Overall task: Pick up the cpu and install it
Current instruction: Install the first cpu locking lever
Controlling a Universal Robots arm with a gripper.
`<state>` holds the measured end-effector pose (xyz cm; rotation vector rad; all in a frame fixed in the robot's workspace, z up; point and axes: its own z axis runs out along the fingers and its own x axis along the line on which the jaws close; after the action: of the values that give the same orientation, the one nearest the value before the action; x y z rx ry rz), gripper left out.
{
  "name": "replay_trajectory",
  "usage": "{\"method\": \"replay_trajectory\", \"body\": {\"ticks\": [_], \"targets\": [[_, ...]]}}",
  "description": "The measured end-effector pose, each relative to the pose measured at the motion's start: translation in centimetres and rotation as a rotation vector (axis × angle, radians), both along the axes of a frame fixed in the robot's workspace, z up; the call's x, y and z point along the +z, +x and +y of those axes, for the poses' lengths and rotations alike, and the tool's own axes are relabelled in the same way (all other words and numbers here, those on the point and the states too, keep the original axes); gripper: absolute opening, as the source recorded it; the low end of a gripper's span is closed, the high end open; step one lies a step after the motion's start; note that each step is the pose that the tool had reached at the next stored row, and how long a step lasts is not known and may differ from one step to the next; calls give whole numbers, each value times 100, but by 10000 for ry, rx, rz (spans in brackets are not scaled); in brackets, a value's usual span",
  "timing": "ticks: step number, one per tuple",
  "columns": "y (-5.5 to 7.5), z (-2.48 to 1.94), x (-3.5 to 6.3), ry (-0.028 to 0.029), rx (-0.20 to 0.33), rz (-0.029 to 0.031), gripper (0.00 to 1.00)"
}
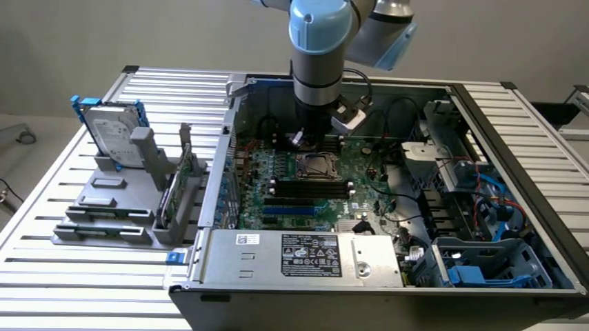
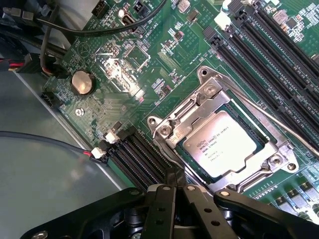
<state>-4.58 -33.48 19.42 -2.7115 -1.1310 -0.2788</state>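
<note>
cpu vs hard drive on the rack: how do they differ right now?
Pose: the cpu lies flat on the motherboard; the hard drive stands upright in the grey rack.
Place: the cpu sits inside the socket frame in the case; the hard drive is outside it, at the exterior view's left.
Look: the cpu is a small square; the hard drive is a bigger rectangle with blue brackets.
Both have pale silver faces.

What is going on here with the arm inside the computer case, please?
The blue-grey robot arm reaches down into the open computer case, above the green motherboard. The small square cpu with a pale silver-grey metal lid already lies inside the metal socket frame. The black claw hangs just beside the socket, its fingers together and holding nothing. A silver hard drive with blue brackets stands in a grey rack outside the case.
</note>
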Motion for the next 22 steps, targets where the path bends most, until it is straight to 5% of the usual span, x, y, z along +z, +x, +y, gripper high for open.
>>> {"method": "replay_trajectory", "body": {"ticks": [22], "targets": [[40,-5,-2,-51,2,0,11]]}}
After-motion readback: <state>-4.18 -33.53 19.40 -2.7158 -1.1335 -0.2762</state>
